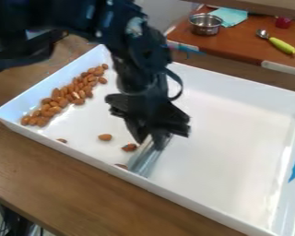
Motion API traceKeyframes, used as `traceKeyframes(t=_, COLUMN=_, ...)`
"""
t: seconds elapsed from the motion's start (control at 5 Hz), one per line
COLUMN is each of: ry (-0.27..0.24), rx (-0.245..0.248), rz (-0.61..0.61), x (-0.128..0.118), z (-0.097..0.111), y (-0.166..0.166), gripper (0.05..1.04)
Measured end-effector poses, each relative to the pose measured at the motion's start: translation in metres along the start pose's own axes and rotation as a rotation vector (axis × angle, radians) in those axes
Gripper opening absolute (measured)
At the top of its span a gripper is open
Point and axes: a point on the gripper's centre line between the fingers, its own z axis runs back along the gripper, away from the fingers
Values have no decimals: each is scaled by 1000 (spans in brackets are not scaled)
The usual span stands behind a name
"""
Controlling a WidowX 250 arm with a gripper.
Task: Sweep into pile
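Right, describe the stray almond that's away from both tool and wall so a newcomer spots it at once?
Start at the big white tray. Left of the metal tool in the gripper, a few almonds lie loose, apart from the pile. It's the stray almond with bare tray all round; the others sit by the tool or near wall.

No readable text or labels.

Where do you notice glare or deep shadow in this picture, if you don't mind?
In the camera view, a glossy sheen runs near the white tray's end at picture right; the silvery tool in the gripper catches bright highlights; the black arm is so dark that its parts partly merge.
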Motion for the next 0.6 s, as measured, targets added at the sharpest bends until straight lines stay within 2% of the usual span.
traceKeyframes(t=0.6, ry=-57, rx=86, rz=-94, x=-7, z=-2, y=46, gripper=319)
